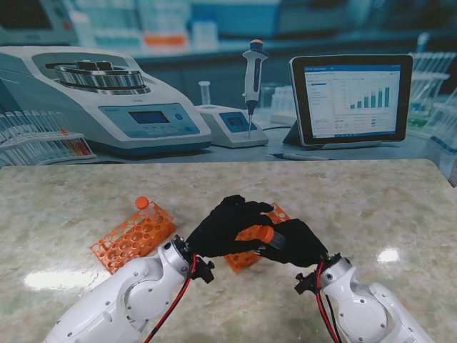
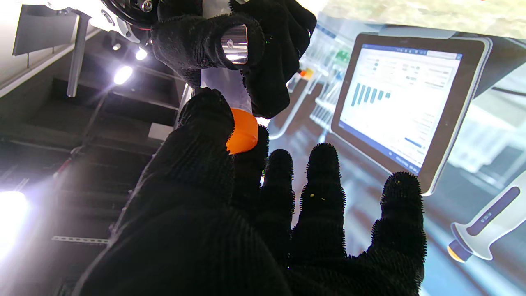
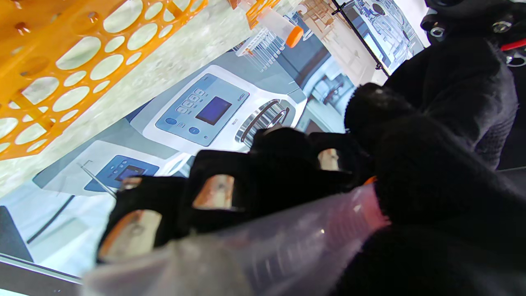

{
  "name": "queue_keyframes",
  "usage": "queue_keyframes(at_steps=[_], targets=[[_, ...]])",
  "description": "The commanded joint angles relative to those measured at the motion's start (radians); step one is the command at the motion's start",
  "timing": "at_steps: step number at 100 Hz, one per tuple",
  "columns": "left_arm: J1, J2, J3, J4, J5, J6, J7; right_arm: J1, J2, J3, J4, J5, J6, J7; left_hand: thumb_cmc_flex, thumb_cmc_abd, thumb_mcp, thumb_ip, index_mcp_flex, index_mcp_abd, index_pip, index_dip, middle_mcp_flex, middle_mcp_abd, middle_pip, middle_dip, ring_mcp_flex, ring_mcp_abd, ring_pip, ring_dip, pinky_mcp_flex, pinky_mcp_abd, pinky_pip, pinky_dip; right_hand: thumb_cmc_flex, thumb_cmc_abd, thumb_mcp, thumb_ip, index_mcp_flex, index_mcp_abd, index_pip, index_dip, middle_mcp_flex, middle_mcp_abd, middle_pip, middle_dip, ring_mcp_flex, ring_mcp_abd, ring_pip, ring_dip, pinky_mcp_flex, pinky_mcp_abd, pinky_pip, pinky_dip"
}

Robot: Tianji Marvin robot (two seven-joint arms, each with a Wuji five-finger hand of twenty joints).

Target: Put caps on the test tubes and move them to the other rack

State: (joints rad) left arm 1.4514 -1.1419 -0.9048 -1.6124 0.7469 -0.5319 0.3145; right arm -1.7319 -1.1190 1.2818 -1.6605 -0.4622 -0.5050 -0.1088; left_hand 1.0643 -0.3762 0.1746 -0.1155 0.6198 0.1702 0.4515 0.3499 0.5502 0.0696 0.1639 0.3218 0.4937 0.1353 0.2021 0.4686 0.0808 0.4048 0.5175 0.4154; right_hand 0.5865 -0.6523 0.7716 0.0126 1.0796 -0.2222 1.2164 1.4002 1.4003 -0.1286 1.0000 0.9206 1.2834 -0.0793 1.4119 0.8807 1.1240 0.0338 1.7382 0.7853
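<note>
A tube (image 1: 270,236) is held between the right hand's fingers (image 1: 251,211); one rack (image 1: 133,234) is set left of them, another (image 1: 244,259) beneath.

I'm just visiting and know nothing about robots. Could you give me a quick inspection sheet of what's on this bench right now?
Surface: pale marbled table, glare spots.
Job's things: two orange racks; left rack has one capped tube; right rack is partly hidden by the hands. A clear tube with an orange cap is held over it.
Clutter: nothing seen.
Hands: right hand grips the tube; left hand is partly open beside the cap.
Cables: red and black wires at both wrists.
Surroundings: printed lab backdrop.
</note>
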Motion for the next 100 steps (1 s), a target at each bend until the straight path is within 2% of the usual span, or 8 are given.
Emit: queue_keyframes(at_steps=[1, 41, 100], targets=[[0.002, -0.005, 0.003, 0.002, 0.000, -0.001, 0.000, -0.004, -0.004, -0.010, -0.008, 0.003, 0.000, 0.006, 0.227, 0.048, 0.394, 0.060, 0.012, -0.364, 0.038, -0.007, -0.026, -0.039, -0.015, -0.020, -0.007, -0.033, -0.007, -0.008, -0.018, -0.005, 0.027, -0.009, 0.046, 0.011, -0.008, -0.026, 0.023, -0.049, 0.045, 0.021, 0.040, -0.003, -0.001, 0.017, 0.038, -0.086, 0.199, 0.070, 0.076, -0.082, 0.269, 0.041], [0.007, -0.005, -0.004, -0.002, 0.005, -0.014, 0.003, -0.004, -0.004, -0.008, -0.007, 0.005, -0.001, 0.009, 0.227, 0.035, 0.440, 0.053, -0.006, -0.393, 0.021, -0.029, -0.026, -0.048, -0.016, -0.032, -0.013, -0.034, -0.012, -0.014, -0.020, -0.015, 0.024, -0.010, 0.045, 0.011, -0.008, -0.026, 0.023, -0.048, 0.045, 0.021, 0.040, -0.004, -0.001, 0.017, 0.038, -0.086, 0.199, 0.070, 0.076, -0.082, 0.269, 0.041], [0.002, -0.001, -0.014, -0.013, -0.010, 0.001, -0.027, -0.006, -0.004, -0.008, -0.008, 0.006, -0.003, 0.010, 0.227, 0.049, 0.437, 0.051, -0.054, -0.388, -0.007, -0.047, -0.037, -0.047, -0.022, -0.038, -0.026, -0.033, -0.018, -0.017, -0.029, -0.020, 0.014, -0.007, 0.045, 0.010, -0.009, -0.026, 0.023, -0.050, 0.043, 0.021, 0.040, -0.003, -0.002, 0.017, 0.038, -0.086, 0.199, 0.071, 0.076, -0.082, 0.269, 0.041]])
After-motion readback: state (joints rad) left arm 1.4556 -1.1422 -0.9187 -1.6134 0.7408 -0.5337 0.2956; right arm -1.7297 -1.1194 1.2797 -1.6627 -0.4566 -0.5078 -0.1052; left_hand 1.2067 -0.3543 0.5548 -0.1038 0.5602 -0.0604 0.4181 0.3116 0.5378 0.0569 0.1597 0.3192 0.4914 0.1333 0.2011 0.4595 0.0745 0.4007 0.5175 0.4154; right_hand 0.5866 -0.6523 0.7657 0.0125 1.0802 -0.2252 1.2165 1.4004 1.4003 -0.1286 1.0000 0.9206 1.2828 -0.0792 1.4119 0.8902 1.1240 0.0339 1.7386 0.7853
